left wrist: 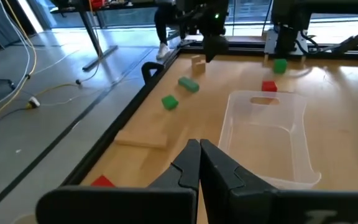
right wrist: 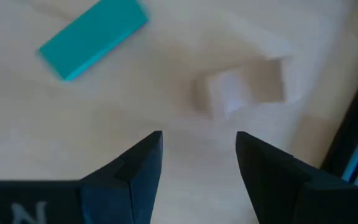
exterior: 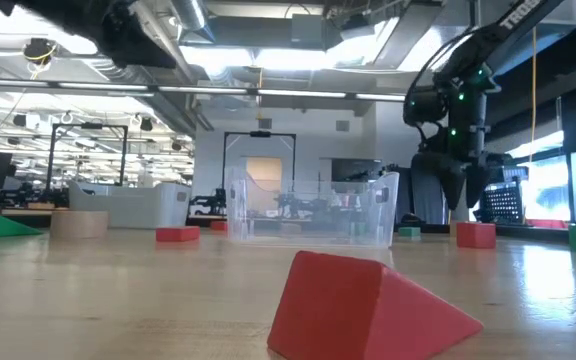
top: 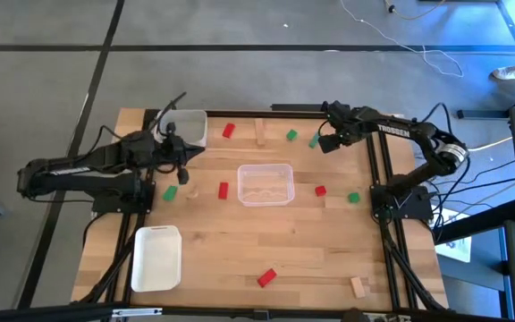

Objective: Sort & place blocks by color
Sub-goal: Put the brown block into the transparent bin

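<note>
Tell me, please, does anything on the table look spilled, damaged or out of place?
Nothing stands out. The blocks lie scattered loose across the table, unsorted, and the clear tray in the middle looks empty and sits upright. I see no damage.

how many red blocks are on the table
4 red blocks: one beside the far tray, one left of the clear tray, one right of it, one near the front edge. More may be hidden.
</note>
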Robot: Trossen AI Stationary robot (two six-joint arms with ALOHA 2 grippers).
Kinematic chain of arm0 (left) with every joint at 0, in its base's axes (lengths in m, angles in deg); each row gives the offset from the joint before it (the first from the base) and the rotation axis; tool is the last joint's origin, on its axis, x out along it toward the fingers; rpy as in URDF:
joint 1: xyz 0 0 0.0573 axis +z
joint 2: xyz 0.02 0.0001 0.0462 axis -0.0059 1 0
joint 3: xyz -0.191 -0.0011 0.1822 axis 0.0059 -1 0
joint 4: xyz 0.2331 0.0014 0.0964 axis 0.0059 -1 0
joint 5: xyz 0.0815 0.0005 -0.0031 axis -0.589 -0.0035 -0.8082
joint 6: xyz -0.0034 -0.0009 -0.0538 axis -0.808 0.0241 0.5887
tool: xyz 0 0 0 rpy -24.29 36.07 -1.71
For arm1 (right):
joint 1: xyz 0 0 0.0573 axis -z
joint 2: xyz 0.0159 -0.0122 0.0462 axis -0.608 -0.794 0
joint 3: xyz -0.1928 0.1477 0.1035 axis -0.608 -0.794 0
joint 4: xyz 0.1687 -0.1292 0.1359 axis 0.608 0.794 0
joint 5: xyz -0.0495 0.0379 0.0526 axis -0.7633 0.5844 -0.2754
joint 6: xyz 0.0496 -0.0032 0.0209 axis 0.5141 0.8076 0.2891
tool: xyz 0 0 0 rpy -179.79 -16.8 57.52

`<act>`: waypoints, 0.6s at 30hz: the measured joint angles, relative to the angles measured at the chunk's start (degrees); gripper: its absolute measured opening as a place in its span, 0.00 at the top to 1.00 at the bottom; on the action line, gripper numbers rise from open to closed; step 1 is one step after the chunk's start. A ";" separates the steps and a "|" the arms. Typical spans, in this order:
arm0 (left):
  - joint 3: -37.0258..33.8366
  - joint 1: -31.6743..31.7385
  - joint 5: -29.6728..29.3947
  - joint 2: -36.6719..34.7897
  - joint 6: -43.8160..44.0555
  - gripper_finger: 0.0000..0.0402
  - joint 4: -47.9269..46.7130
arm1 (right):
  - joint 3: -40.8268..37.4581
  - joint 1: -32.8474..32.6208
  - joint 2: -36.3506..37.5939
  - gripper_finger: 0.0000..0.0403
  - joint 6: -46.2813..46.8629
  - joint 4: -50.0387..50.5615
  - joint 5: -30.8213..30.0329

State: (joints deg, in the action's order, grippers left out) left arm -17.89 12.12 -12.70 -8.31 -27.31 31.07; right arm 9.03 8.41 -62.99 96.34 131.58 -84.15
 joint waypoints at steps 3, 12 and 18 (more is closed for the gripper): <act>1.90 0.01 0.00 2.13 -0.84 1.00 -0.05 | 0.00 0.69 -1.60 0.49 -1.66 -2.42 -2.20; 4.33 0.01 0.00 3.84 -0.90 1.00 0.43 | -0.02 2.85 -6.18 0.49 -3.00 -5.69 -1.88; 4.33 0.01 0.00 3.67 -0.94 1.00 0.44 | -0.02 3.11 -9.50 0.49 -5.72 -7.27 -1.76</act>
State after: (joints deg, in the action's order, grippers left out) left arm -13.56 12.13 -12.70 -4.64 -28.25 31.50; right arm 9.00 11.53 -72.49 90.62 124.32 -85.91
